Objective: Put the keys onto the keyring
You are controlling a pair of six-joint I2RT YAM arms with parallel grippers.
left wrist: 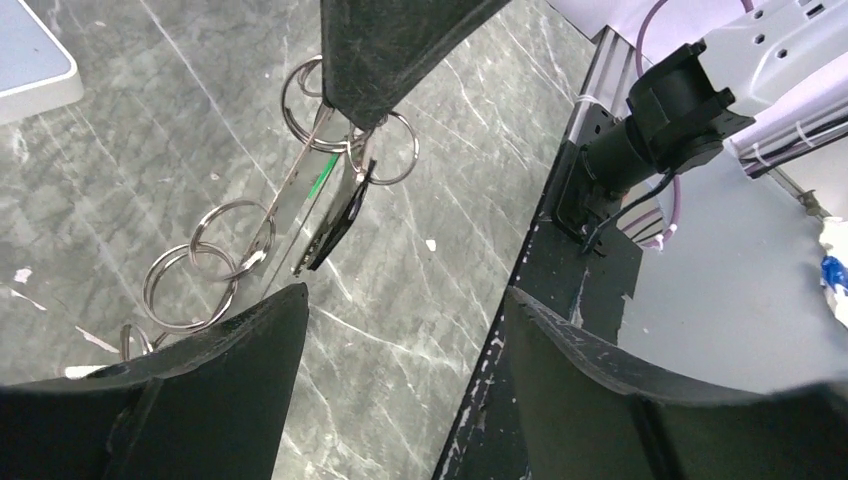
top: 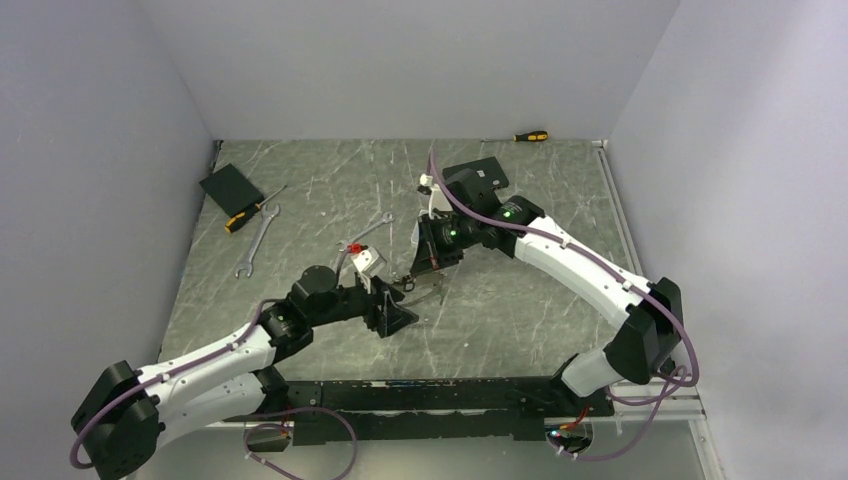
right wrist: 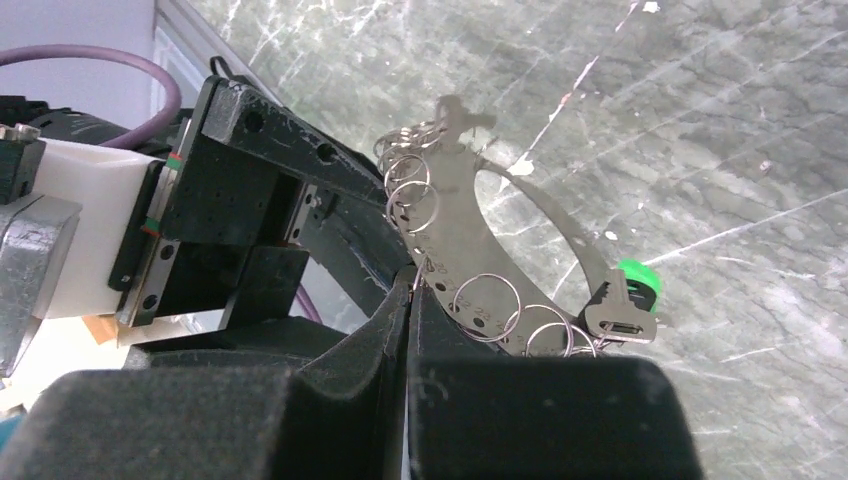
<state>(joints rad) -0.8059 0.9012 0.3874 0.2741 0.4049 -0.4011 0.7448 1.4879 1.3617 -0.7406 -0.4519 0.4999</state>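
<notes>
While my right gripper [right wrist: 408, 295] pinches the keyring [left wrist: 293, 192] tight, my left gripper [left wrist: 405, 295] stands wide open; the keyring lies just ahead, slanting from lower left to top middle.

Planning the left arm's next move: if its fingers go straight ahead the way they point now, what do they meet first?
Probably the keyring, held up by the right gripper, slightly left of centre; depth is unclear.

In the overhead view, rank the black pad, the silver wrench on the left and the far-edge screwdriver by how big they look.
1. black pad: broadest by far.
2. silver wrench: long but thin.
3. far-edge screwdriver: smallest, though it lies farthest from the camera, so its real size against the wrench is unsure.
</notes>
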